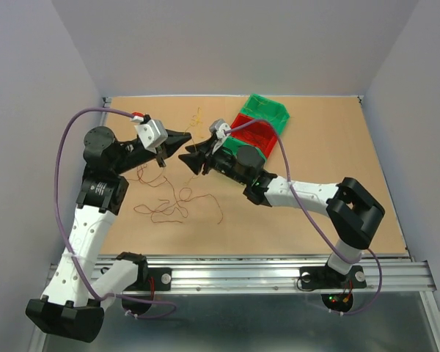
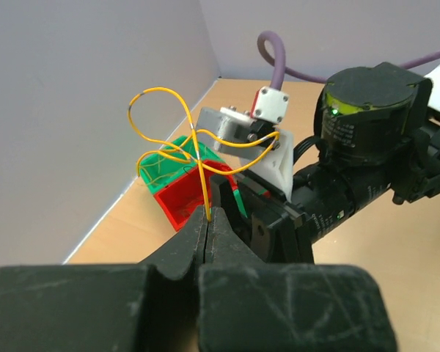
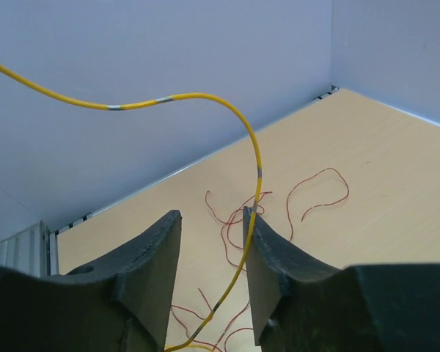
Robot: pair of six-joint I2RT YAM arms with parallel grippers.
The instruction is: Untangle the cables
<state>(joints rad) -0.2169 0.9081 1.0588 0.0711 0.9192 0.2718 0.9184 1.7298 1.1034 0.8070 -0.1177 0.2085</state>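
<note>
Tan tabletop (image 1: 305, 220) inside grey walls carries green and red bins (image 1: 262, 125) at its far side. Both arms meet mid-table, tips near each other. The left gripper (image 2: 207, 220) is clenched on a yellow cable (image 3: 257, 154) (it loops upward). The right gripper (image 3: 213, 220) stands released, that cable passing between its jaws. Reddish-brown cables (image 1: 169, 207) lie tangled on the table nearer the bases.

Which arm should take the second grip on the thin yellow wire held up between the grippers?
Right. The right gripper is open astride the thin yellow wire, so it only needs to close. The left gripper is shut on that same wire, so it is occupied.
</note>
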